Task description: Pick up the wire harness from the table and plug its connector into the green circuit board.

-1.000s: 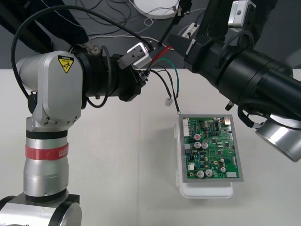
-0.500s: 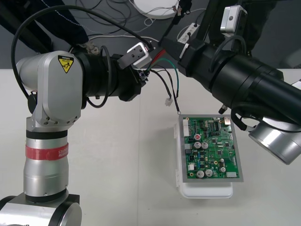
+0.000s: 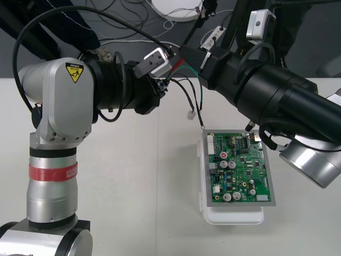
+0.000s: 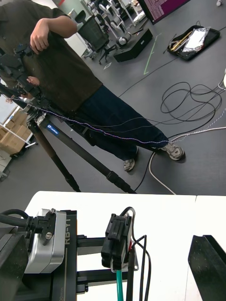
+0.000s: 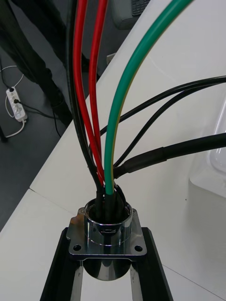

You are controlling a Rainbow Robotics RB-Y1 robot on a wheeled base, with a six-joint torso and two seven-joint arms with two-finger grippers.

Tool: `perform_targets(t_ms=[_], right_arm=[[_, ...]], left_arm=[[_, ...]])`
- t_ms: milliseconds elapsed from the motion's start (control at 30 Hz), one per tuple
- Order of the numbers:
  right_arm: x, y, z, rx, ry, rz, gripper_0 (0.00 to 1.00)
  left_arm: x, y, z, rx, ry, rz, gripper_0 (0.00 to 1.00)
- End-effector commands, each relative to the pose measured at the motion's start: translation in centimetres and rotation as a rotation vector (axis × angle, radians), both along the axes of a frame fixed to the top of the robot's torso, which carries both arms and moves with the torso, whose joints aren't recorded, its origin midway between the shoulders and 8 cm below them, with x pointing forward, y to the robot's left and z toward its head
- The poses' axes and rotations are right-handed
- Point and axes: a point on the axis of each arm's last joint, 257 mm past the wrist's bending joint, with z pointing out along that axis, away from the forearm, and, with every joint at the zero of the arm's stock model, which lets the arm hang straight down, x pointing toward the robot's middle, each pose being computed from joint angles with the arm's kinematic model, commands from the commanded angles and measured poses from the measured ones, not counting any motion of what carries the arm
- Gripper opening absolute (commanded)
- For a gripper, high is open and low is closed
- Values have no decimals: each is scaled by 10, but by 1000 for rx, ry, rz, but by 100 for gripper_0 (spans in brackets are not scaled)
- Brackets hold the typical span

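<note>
Left claw [image 3: 160,85] is clenched on the harness's round metal socket [image 5: 104,235], 1 finger on each side of the flange, held up off the surface [image 3: 133,186] near its far edge. Red, green and black wires [image 3: 186,80] leave the socket toward the robot's right, then loop down toward the near side. The small plug [image 3: 190,116] dangles at the loop's end, between the left claw and the far left corner of the green circuit board [image 3: 240,168]. Can't tell if the plug touches the surface. It is not in the board. The board sits flat on its white base [image 3: 234,215], well apart from both claws.

Right claw [image 3: 187,49] is just beside the wires where they exit the socket, facing the left claw. It is spread wide and holds nothing; 1 finger [image 4: 207,268] stands off to the side of the wires.

Key relation: the plug hangs below and nearer than the right claw, board side, with the wires' long axis running roughly far to near. The right arm is the free 1, so it looks like the 1 to take the plug end; it is already around the black connector and can close where it is.
</note>
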Motion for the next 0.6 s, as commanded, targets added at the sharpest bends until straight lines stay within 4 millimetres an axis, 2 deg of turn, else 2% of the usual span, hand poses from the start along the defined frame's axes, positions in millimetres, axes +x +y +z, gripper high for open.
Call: perform_targets(t_ms=[33,600], right_arm=[[-5,13,12,0,-31,25,100],[-4,9,13,-20,-44,20,100]], left_arm=[[3,-25,50,-94,-84,-4,0],[1,-26,52,-107,-84,-13,0]])
